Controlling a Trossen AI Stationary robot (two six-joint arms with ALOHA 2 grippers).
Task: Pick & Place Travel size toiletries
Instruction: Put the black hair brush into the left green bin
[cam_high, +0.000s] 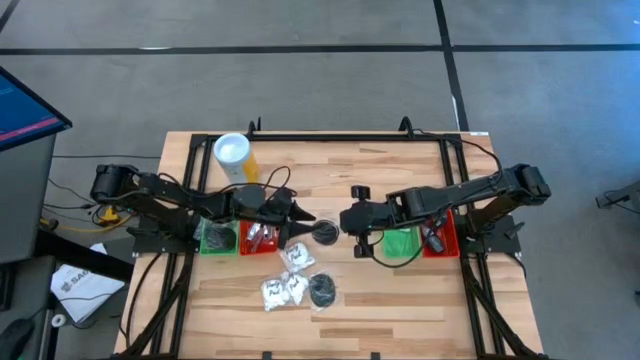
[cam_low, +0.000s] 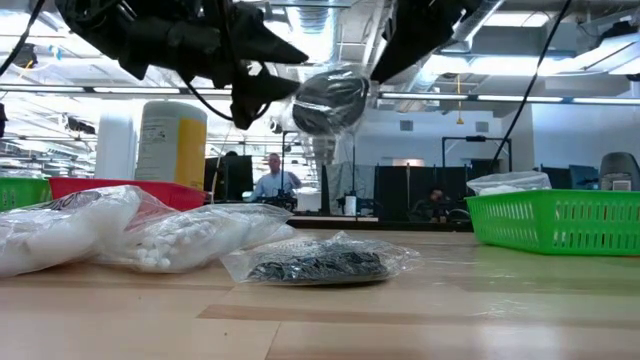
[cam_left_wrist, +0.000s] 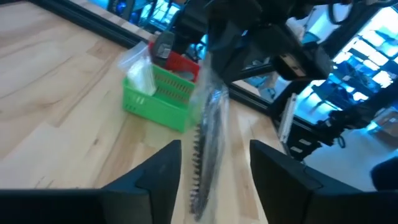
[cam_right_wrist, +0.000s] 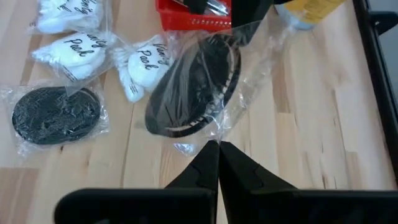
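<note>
A clear bag of black discs (cam_high: 325, 233) is held up over the table's middle, between my two grippers. My right gripper (cam_right_wrist: 217, 155) is shut on it and comes in from the right (cam_high: 343, 222). My left gripper (cam_left_wrist: 214, 168) is open. Its two fingers stand on either side of the bag (cam_left_wrist: 208, 137), seen edge-on, without touching it. On the table just in front of my grippers lie three white sachets with dark print (cam_high: 285, 280) and another bag of black discs (cam_high: 322, 290). In the low view the held bag (cam_low: 330, 100) is well above the tabletop. My right gripper pinches the clear plastic edge of the bag (cam_right_wrist: 209, 138) between its two shut fingers, beside the black discs (cam_right_wrist: 193, 93). The fingers come from the table's right, slanting down. The bag is lifted clear and reaches out ahead of the fingertips toward my left gripper.
A red tray (cam_high: 262, 235) and a green tray (cam_high: 213, 238) sit under my left arm. A green tray (cam_high: 400, 243) and a red tray (cam_high: 443, 232) sit under my right arm. A yellow cylinder with a white top (cam_high: 232, 155) stands far left. People show in the room behind (cam_low: 270, 178).
</note>
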